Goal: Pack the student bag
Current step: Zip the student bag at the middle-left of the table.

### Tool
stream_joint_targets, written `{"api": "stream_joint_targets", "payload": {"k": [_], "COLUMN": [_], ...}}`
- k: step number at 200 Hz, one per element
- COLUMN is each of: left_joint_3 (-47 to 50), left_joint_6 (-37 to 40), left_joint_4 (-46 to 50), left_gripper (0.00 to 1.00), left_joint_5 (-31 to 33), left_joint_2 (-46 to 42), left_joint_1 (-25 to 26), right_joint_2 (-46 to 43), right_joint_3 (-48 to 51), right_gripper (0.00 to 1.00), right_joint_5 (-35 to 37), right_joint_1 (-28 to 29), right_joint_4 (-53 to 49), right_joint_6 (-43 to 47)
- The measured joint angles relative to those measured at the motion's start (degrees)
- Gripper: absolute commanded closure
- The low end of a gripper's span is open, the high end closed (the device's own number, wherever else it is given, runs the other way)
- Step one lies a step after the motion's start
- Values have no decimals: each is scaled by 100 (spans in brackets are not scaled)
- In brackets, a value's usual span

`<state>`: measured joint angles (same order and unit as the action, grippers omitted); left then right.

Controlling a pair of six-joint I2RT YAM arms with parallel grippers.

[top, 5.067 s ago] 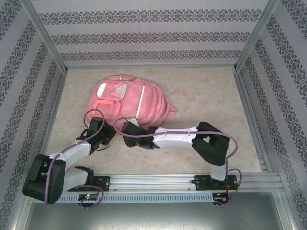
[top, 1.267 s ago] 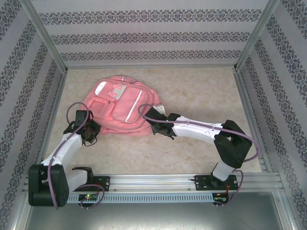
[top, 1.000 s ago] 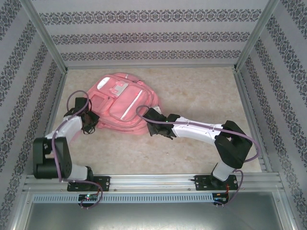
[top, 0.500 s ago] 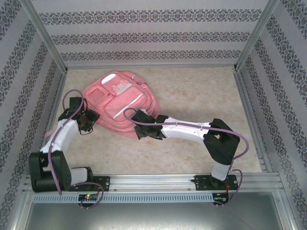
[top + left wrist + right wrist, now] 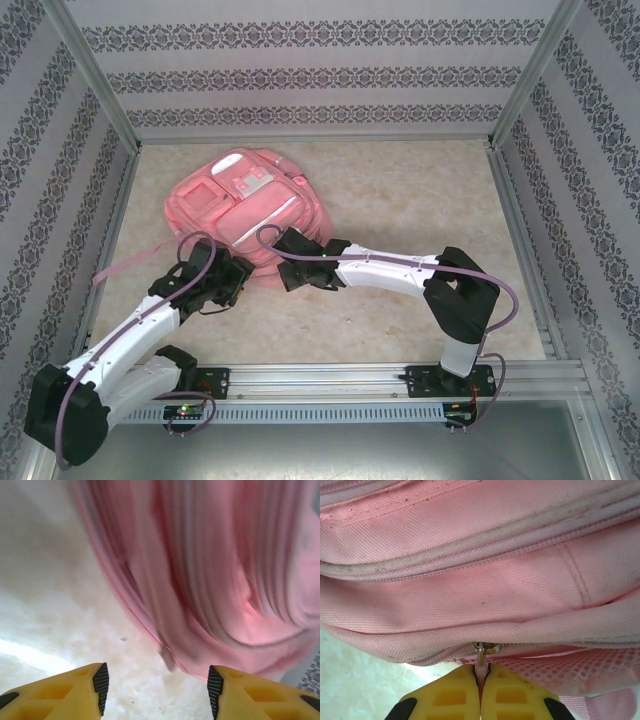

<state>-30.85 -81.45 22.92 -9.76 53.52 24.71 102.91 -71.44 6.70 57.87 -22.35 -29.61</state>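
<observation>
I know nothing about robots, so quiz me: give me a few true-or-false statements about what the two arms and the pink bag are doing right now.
1. The right gripper is pinching a zip pull on the student bag. True.
2. The left gripper is clamped on the bag. False: it is open, with nothing in it.
3. The bag stands upright. False: it lies flat on the table.
4. The bag's white-trimmed pockets face up. True.
</observation>
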Motion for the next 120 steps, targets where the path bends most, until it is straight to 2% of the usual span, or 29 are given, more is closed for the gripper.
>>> {"api": "stream_joint_targets", "payload": {"k": [21, 46, 61, 90, 120], "left_joint_3": [140, 214, 210, -20, -151], "left_joint_6": [-417, -743, -815, -898, -994], "left_joint_4": [-450, -999, -1248, -1460, -1062], "left_gripper": [41, 44, 57, 100, 100], "left_joint_5": [446, 769, 859, 1010, 1189], "left_joint_2": [59, 490, 831, 1241, 1121], "left_joint_1": [417, 538, 612, 684, 719], "right_joint_2": [-7, -85, -131, -153, -201], "right_joint_3": [57, 133, 151, 162, 201], "right_gripper": [100, 100, 100, 100, 100], "right_joint_5": [-37, -74, -87, -118, -120], "right_joint_1": [0, 0, 0, 0, -26], "right_joint_4": [87, 146, 142, 131, 120], "right_joint_6": [0, 0, 0, 0, 2]}}
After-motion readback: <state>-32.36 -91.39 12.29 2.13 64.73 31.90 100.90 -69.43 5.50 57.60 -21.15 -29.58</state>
